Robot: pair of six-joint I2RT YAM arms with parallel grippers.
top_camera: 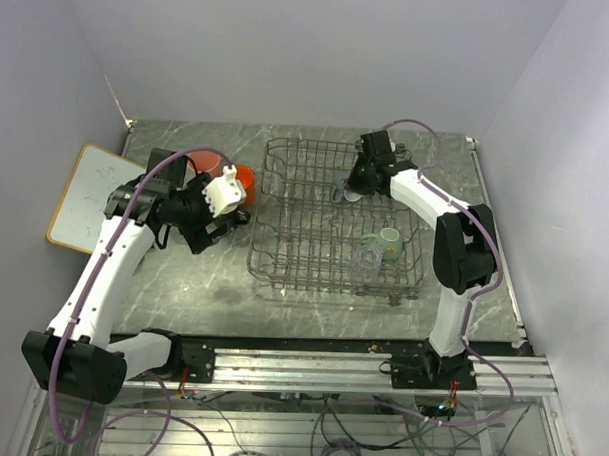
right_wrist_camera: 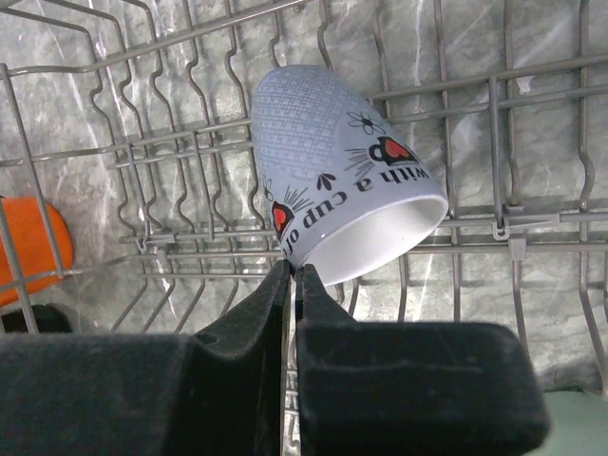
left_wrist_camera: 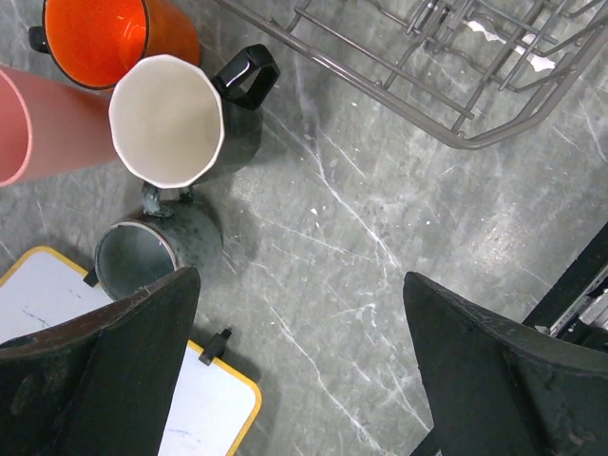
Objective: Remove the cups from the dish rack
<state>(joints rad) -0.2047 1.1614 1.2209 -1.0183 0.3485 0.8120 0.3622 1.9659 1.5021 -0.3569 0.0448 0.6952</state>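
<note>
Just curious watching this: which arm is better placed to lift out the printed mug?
Probably the right: the right gripper sits shut right at the printed mug inside the rack, while the left gripper hangs open over the table outside it.

grey mug, black lettering "with a cup of", last letters partly hidden

Looks like a robot lab: plain walls boxing in a marble-look table, with aluminium rail and loose cables well away from the right claw.
</note>
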